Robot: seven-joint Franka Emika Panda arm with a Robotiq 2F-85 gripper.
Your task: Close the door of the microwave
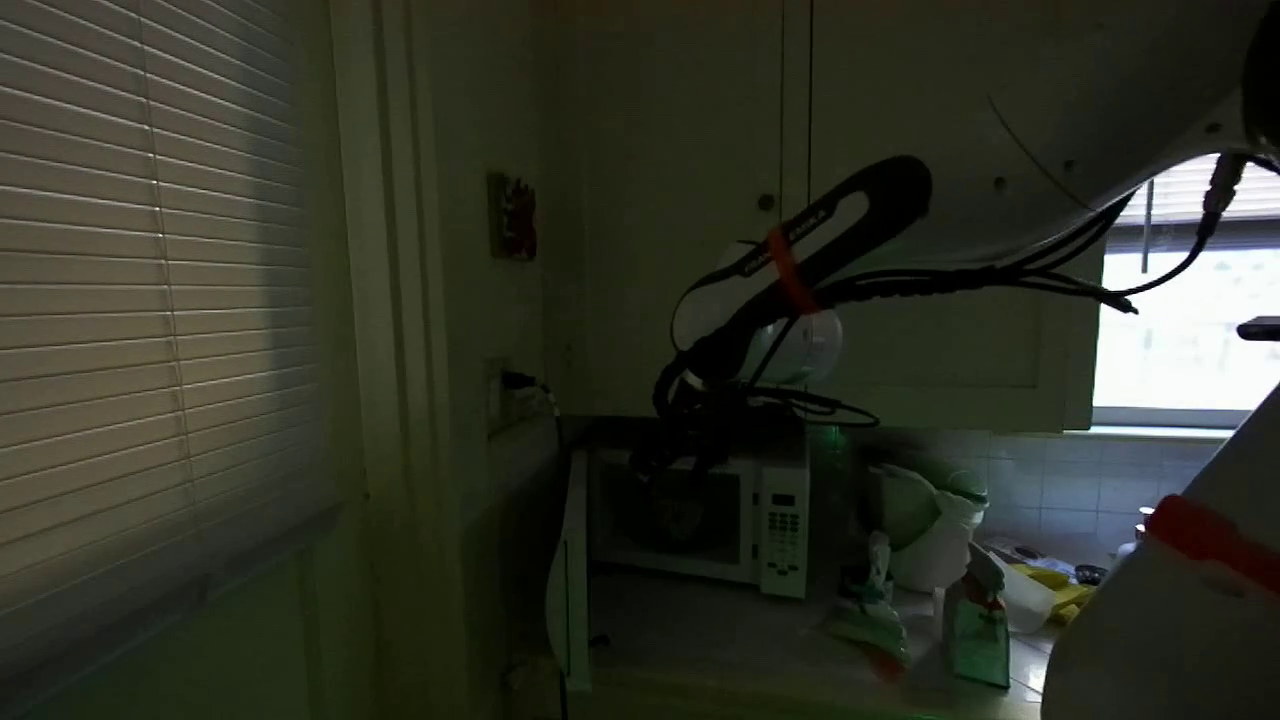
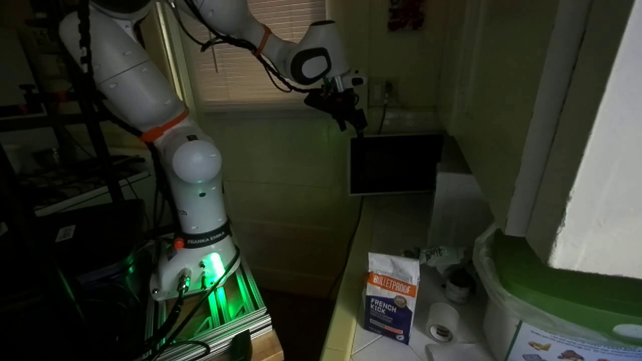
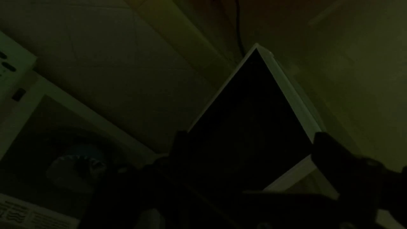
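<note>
Coffee bag [image 2: 390,298]: in an exterior view I'm seeing it standing on the tiled counter [image 2: 396,215], beside a white roll [image 2: 442,322] and well apart from the microwave door [image 2: 396,165].
Green-lidded bin [image 2: 556,281]: it's crowding the right foreground.
Power cord [image 2: 383,116]: it's dropping from a wall plug [image 2: 387,86] and passing behind the door.
Microwave [image 2: 456,205]: its door is standing wide open, dark panel facing this camera.
Panda arm [image 2: 135,85]: it's arching over from its base [image 2: 200,271], with my gripper [image 2: 352,127] hanging nose-down at the door's free upper corner.
Cabinets [image 1: 680,200]: in an exterior view they're hanging above the microwave, the forearm [image 1: 1030,200] slanting down in front of them.
Door edge [image 1: 576,590]: it's jutting out beside the wall [image 1: 460,300], the gripper masking part of the microwave's upper front.
Fingers [image 3: 330,152]: in the wrist view they're standing wide apart, the door showing between them; one is overlapping its corner, and I'm not seeing well enough to tell whether it's touching.
Microwave cavity [image 3: 35,152]: it's gaping at the left.
</note>
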